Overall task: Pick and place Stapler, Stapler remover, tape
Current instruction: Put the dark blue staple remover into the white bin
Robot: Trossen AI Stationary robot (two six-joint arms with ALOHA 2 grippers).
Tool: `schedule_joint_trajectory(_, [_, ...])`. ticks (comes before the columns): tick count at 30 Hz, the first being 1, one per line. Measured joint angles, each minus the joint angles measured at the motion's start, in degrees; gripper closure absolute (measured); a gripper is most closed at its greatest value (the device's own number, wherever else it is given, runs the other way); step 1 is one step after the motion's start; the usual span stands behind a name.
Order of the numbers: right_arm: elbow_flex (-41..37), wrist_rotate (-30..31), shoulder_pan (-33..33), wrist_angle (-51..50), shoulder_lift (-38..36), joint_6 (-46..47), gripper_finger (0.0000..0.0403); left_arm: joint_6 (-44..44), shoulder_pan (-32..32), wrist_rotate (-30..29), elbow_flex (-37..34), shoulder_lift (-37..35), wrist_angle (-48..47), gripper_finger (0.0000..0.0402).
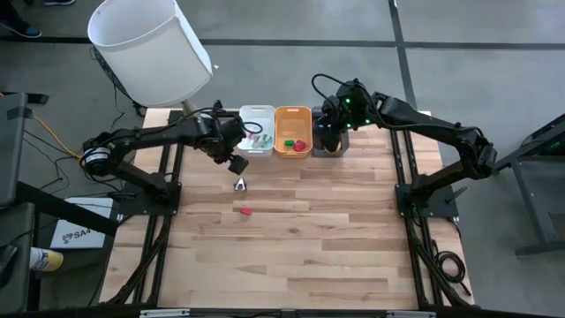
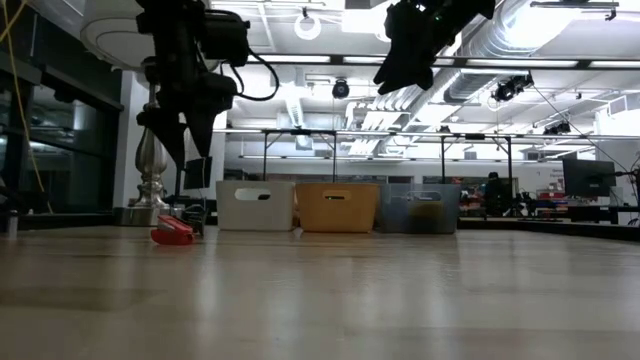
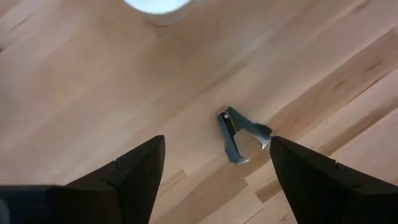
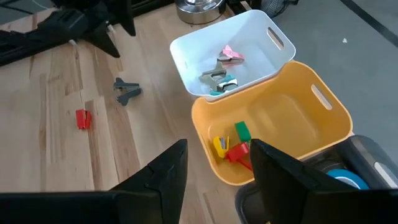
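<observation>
bright overhead ceiling lights [image 2: 595, 10]; soft shadows, glare, blurred low foreground.

Three open plastic bins stand in a row on the wooden counter [image 1: 309, 230]: one white bin [image 4: 186, 59], one yellow bin [image 4: 336, 134] and one grey bin [image 4: 373, 155]. Two loose items lie on the bare wood, one grey metal staple remover [image 3: 242, 134] and one small red stapler [image 4: 83, 118]. One blue roll of tape [image 4: 348, 177] shows in the grey bin; the small items in the white and yellow bins overlap too much to count.
</observation>
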Motion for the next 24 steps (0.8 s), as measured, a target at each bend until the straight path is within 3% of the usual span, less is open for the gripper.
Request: schedule_joint_trajectory(24, [0.0, 3.0, 0.1, -0.2, 0.0, 1.4, 0.0237, -21.4, -10.9, -13.5, 0.0, 0.1, 2.3, 0.0115])
